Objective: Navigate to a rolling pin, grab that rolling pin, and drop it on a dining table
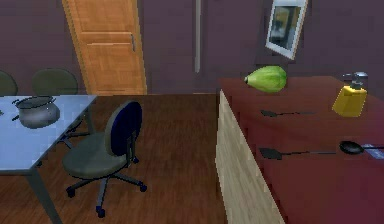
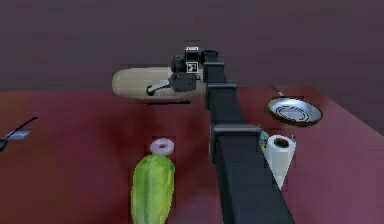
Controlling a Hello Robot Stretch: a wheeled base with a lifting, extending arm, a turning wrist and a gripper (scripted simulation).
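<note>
Near rolling pin, lettuce, paper roll, pan

Dark square arm, two white squares, dark claw

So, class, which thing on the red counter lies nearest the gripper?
The tan rolling pin, lying lengthwise right at the gripper. The pan, lettuce and paper roll all sit clearly farther off.

Red counter right, pale table left.
A lettuce, yellow bottle and dark utensils on the counter; grey pot on the table, office chair beside it; wooden door upper left.
</note>
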